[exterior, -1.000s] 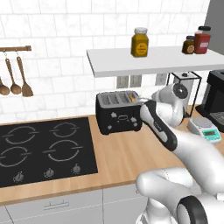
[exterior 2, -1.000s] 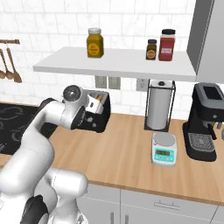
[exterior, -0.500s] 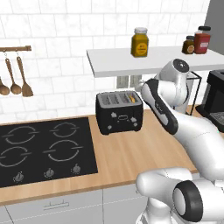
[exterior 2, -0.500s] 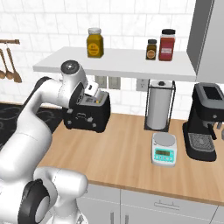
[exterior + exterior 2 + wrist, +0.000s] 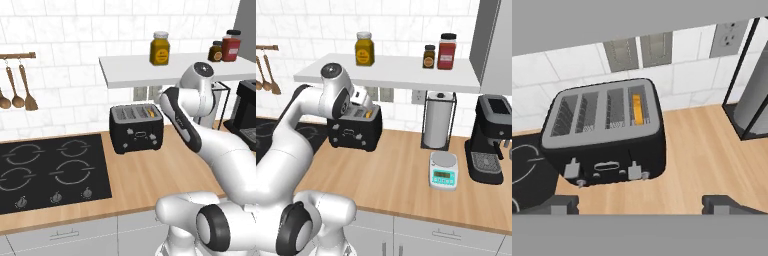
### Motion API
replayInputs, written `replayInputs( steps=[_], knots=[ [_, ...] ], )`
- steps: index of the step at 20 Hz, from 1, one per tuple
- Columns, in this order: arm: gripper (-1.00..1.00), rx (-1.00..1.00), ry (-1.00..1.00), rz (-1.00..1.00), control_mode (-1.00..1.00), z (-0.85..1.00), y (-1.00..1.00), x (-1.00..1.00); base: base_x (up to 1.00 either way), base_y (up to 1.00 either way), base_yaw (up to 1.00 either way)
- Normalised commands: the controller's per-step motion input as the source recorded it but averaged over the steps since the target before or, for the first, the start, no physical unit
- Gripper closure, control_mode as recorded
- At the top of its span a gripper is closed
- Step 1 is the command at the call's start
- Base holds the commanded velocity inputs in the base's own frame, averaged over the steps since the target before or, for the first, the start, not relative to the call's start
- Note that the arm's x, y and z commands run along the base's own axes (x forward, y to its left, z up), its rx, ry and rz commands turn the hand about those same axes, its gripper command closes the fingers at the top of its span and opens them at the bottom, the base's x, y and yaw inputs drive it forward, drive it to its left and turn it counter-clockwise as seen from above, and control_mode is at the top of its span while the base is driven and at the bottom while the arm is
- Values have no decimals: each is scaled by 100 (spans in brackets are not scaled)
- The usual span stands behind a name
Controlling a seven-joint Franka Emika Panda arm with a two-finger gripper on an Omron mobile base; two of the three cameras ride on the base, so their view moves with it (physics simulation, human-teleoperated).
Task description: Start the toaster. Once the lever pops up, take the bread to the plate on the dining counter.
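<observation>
We hover above the toaster; fingers spread, empty; the bread stands lengthwise in its rightmost slot, ahead.

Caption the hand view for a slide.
Open gripper hovers above the black toaster, bread sitting in one end slot, wood counter beneath.

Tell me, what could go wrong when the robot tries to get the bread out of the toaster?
The bread sits deep in the end slot of the toaster, with just its orange top edge showing, so the tool may find little to pinch. The slot looks narrow, so a finger could bump the toaster and push it along the counter. Lifting the slice, the arm might also swing near the paper towel holder close by.
</observation>
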Motion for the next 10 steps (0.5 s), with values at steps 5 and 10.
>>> replayInputs(
  steps=[5,10],
  knots=[
    [-100,-4,0,0,-100,0,0,0,0,0,0],
    [-100,0,0,0,-100,0,0,0,0,0,0]
  ],
)
